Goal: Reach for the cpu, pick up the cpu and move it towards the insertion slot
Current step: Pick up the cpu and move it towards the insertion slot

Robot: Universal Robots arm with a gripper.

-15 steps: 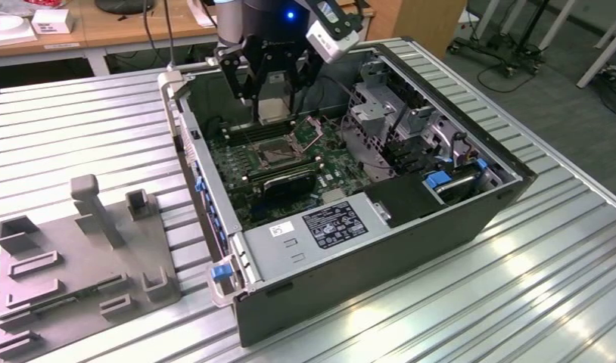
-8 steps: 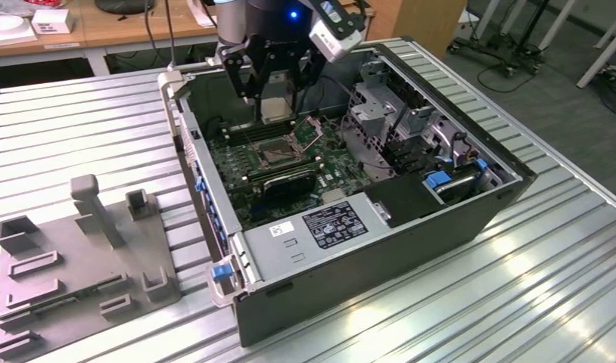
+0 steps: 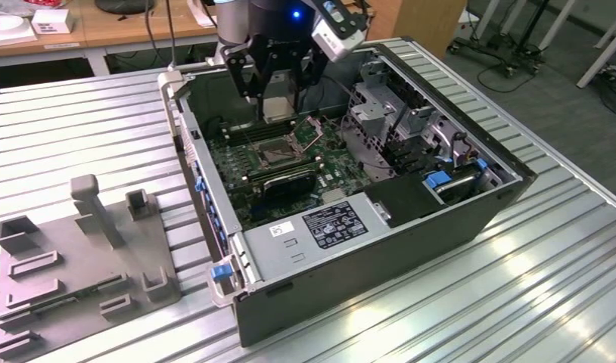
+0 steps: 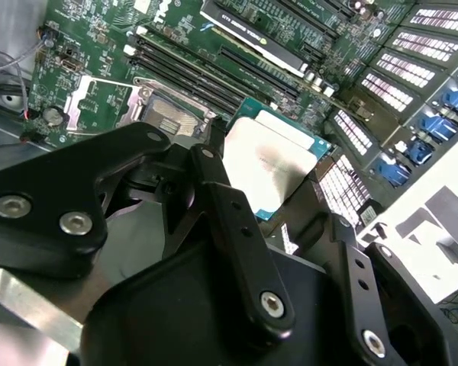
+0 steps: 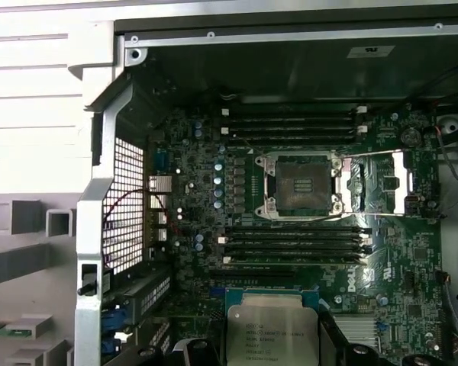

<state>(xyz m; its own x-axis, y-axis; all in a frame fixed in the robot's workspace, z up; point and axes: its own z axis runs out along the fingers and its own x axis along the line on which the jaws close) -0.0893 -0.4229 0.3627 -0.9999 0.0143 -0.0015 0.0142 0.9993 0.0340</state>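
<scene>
Pinching the cpu (image 4: 271, 164) in my gripper (image 3: 275, 106) above the insertion slot (image 5: 304, 185); its silvery face carries small unreadable print.

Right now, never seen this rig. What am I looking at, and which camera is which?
One robot arm works over an open computer case lying on a metal table. The exterior view is from a camera off the arm and takes in the whole scene. Both wrist views come from cameras riding on the arm, looking down into the case. The gripper holds the cpu, a flat silvery chip, also seen in the second wrist view and the first wrist view. It hangs above the green motherboard, short of the insertion slot, which stands open with a dark centre. A grey fixture block sits on the table beside the case.
</scene>
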